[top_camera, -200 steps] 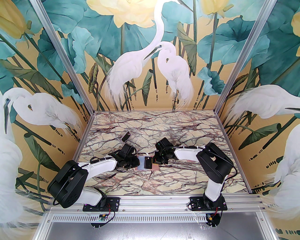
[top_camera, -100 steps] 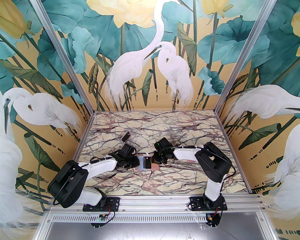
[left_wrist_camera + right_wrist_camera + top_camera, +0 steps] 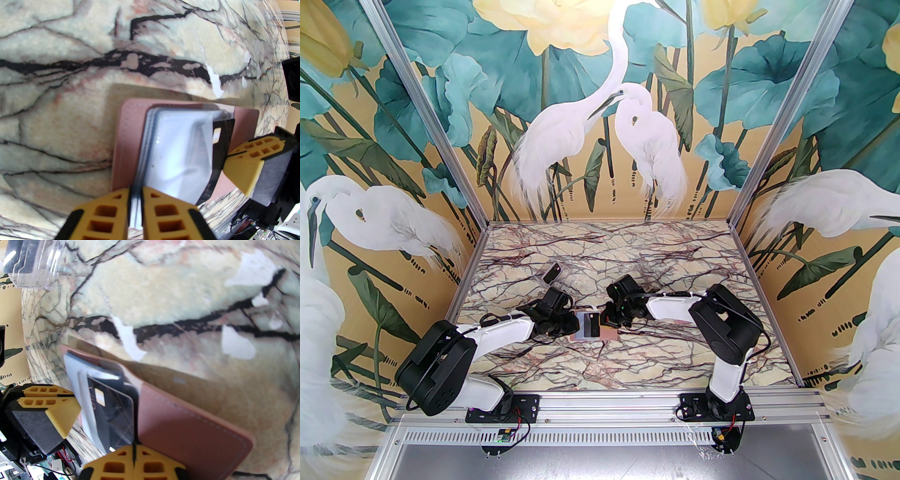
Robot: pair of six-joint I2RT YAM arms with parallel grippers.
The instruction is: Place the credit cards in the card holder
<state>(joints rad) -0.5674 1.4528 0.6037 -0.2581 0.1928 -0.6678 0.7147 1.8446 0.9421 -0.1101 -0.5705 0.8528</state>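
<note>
Over the last second the right fingers [image 3: 154, 465], pinched on the thin black plastic credit card [image 3: 112, 411], have pushed it leftward, deeper into the clear sleeves [image 3: 178, 150] of the open dusty-pink leather card holder [image 3: 187, 427] on the marbled tabletop [image 3: 628, 253]. The left fingers [image 3: 164, 211] clamp the sleeves' edge. Insertion appears partly complete.

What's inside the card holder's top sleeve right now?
A black credit card sits partly inside the top clear sleeve of the card holder, its outer end pinched by the right gripper. The sleeves stacked underneath are covered, so their contents cannot be seen.
</note>
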